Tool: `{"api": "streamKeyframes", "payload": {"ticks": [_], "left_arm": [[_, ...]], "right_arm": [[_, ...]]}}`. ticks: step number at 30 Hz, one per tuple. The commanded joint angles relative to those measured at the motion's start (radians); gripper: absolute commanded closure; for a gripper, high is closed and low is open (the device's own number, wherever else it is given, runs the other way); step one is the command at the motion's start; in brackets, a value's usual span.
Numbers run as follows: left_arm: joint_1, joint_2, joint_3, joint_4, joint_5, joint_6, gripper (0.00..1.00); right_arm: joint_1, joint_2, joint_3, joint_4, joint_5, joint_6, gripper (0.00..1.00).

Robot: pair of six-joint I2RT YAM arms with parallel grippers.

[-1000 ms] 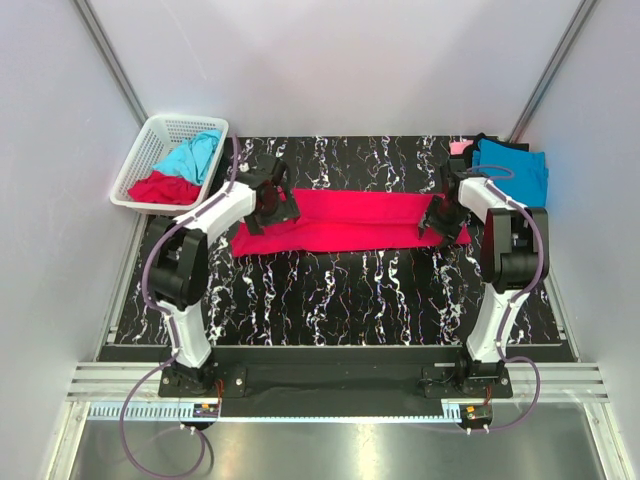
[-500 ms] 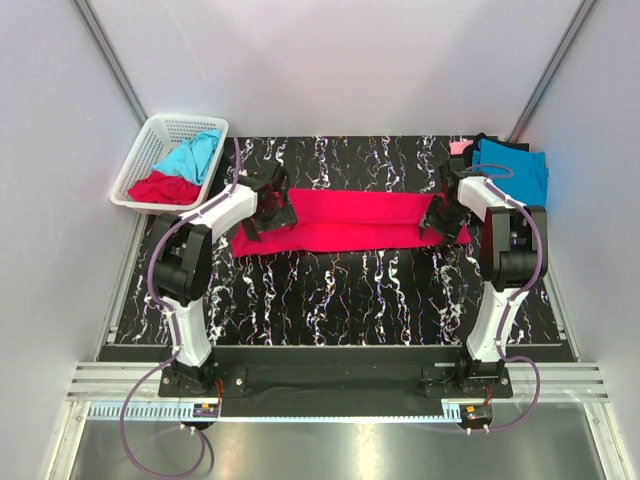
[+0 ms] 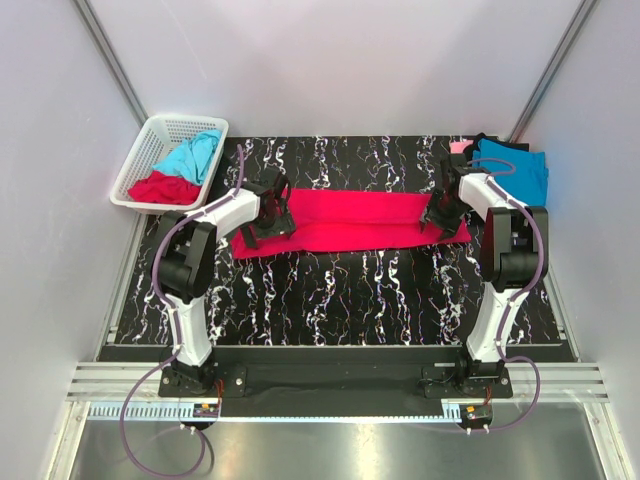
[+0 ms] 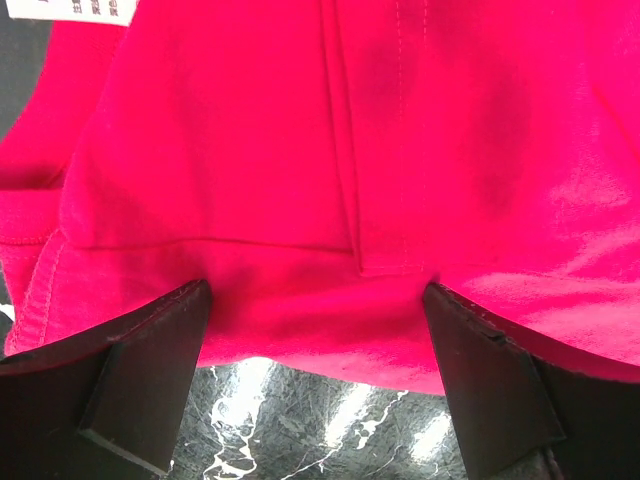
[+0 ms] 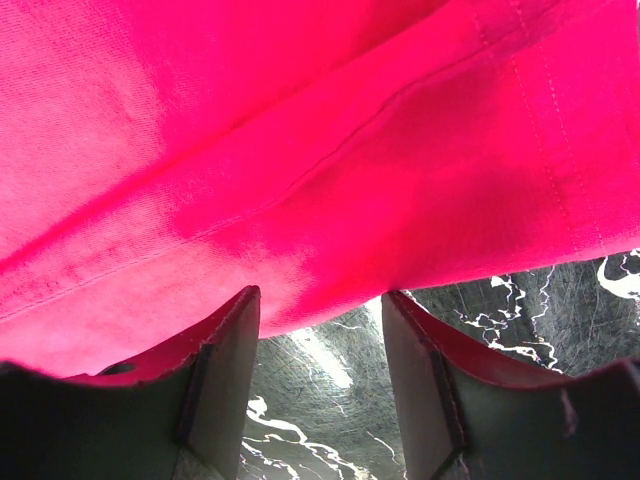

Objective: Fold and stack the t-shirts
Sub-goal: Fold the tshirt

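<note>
A crimson red t-shirt (image 3: pixel 350 220) lies folded into a long flat strip across the black marbled table (image 3: pixel 340 290). My left gripper (image 3: pixel 258 225) is low over the strip's left end. It is open wide, and the cloth's near edge (image 4: pixel 300 320) lies between its fingertips (image 4: pixel 150 370). My right gripper (image 3: pixel 438 220) is at the strip's right end, open with a narrower gap. The red hem (image 5: pixel 300 230) lies just beyond its fingers (image 5: pixel 215 380), and bare table shows between them. Neither gripper pinches any cloth.
A white lattice basket (image 3: pixel 140 165) at the back left holds a turquoise shirt (image 3: pixel 192 155) and a red shirt (image 3: pixel 160 188). At the back right lies a turquoise shirt (image 3: pixel 515 170) on black and pink cloth (image 3: pixel 462 147). Grey walls close in the sides.
My left gripper has come down and a little toward the near side over the strip's left end. The right gripper has edged slightly away and its jaws have narrowed a bit. The shirt has not moved.
</note>
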Motion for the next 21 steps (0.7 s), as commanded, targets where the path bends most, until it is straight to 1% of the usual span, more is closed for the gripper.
{"api": "streamKeyframes", "payload": {"ticks": [1, 3, 4, 9, 11, 14, 18, 21], "left_arm": [[0.002, 0.001, -0.003, 0.012, -0.023, -0.009, 0.07], [0.002, 0.004, -0.004, 0.012, -0.024, -0.008, 0.07], [0.002, 0.007, -0.004, 0.012, -0.024, -0.008, 0.07], [0.002, 0.020, -0.009, 0.012, -0.020, -0.008, 0.07], [0.002, 0.018, -0.011, 0.012, -0.021, -0.008, 0.07], [0.002, 0.018, -0.014, 0.012, -0.023, -0.008, 0.07], [0.002, 0.018, -0.015, 0.012, -0.021, -0.008, 0.07], [0.002, 0.021, -0.020, 0.012, -0.021, -0.008, 0.07]], "right_arm": [[0.009, -0.044, 0.015, 0.010, 0.003, 0.000, 0.42], [0.011, -0.062, 0.005, 0.021, 0.003, 0.005, 0.43], [0.009, -0.066, 0.006, 0.026, -0.038, 0.002, 0.44], [0.009, -0.098, 0.015, 0.041, -0.118, -0.002, 0.46], [0.011, -0.107, 0.014, 0.055, -0.176, -0.002, 0.46], [0.009, -0.118, -0.006, 0.070, -0.132, 0.005, 0.46], [0.011, -0.069, -0.023, 0.067, -0.087, -0.008, 0.47], [0.011, -0.029, -0.063, 0.069, -0.023, -0.003, 0.48]]}}
